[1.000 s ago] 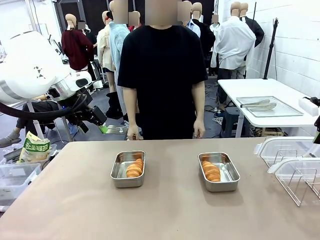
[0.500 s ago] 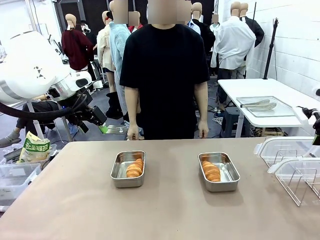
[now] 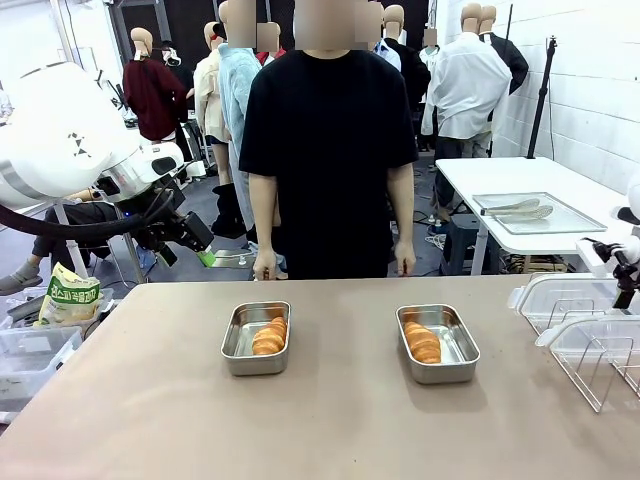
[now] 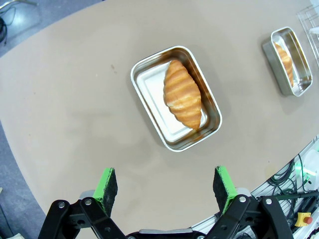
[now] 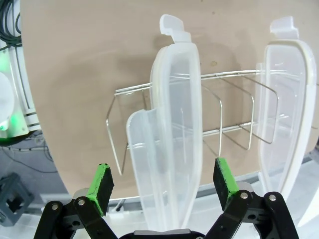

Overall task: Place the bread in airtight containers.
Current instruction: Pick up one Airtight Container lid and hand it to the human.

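Note:
Two steel containers stand uncovered on the tan table (image 3: 320, 430). The left container (image 3: 243, 335) holds one croissant (image 3: 269, 336), and the right container (image 3: 458, 340) holds the other croissant (image 3: 422, 342). My left gripper (image 4: 164, 184) hovers open and empty high above the left container (image 4: 152, 89) and its croissant (image 4: 182, 93); the other container (image 4: 295, 64) shows farther off. In the front view my left gripper (image 3: 195, 245) hangs beyond the table's far left. My right gripper (image 5: 162, 181) is open and empty, looking down on two clear lids (image 5: 169, 134) (image 5: 284, 114) upright in a wire rack (image 5: 129, 119).
A person in a black shirt (image 3: 328, 150) stands at the far edge, hands down at the table's rim. The rack with the lids (image 3: 585, 340) sits at the table's right edge. A white side table with a flat tray (image 3: 525, 213) stands behind on the right.
The part of my right arm at the picture's right edge has come lower, toward the rack of lids. The left arm, containers and croissants have not moved.

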